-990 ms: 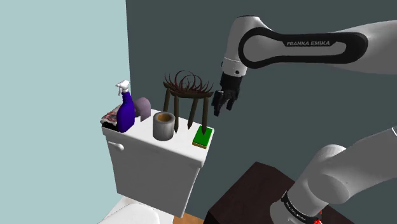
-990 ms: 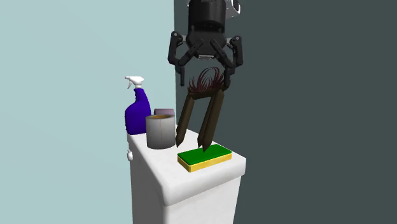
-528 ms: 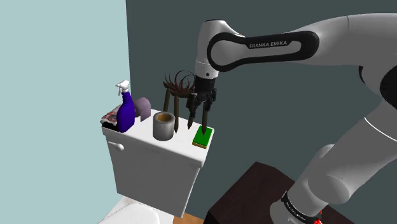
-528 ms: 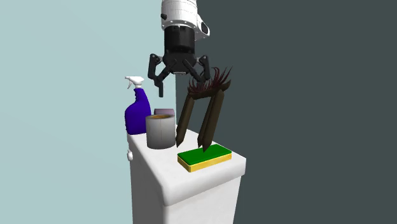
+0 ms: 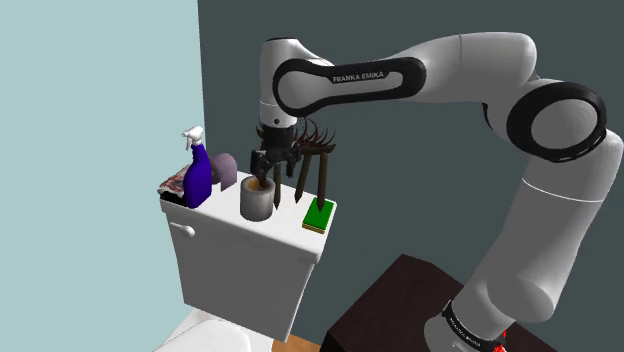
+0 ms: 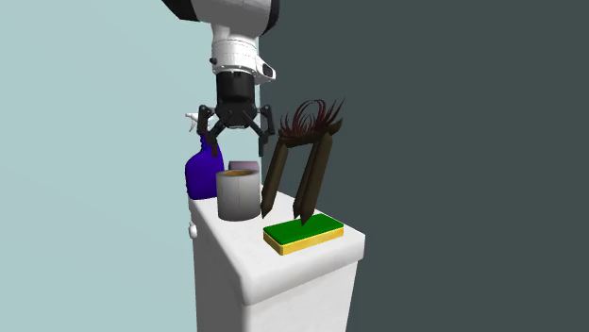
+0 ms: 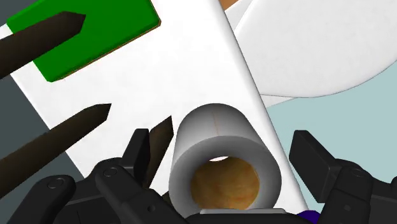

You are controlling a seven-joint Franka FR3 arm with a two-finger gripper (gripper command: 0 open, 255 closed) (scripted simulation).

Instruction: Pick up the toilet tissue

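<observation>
Shoulder view: I have the white arm point(image 5: 450, 75) reaching over a white toilet tank point(image 5: 240, 265), with the black jaws hanging directly above the toilet tissue point(image 5: 257, 198). The roll stands upright on the tank lid, near the middle of the row of things there. It sits between a purple spray bottle point(image 5: 197, 175) on the shoulder view's left and a green sponge point(image 5: 319, 216) on its right. It is drawn as a short, plain grey cylinder with a brown tube showing at its open top.

Second exterior view: the jaws stand apart, pointing straight down, their tips just above the rim of the toilet tissue point(image 6: 239, 194) and not touching it. A spiky brown ornament point(image 6: 311, 179) on long pointed legs stands just beside the roll, and the sponge point(image 6: 303, 233), green on a yellow base, lies nearer the camera. The spray bottle point(image 6: 201, 170) is behind the roll.

Wrist view: I look down into the toilet tissue point(image 7: 219, 159). It has a thick, smooth grey wall around a round brown hollow. One jaw stands on either side of it with a gap to each. The bare tank lid point(image 7: 159, 83), the ornament's legs point(image 7: 57, 140) and the sponge point(image 7: 95, 35) lie beyond.
</observation>
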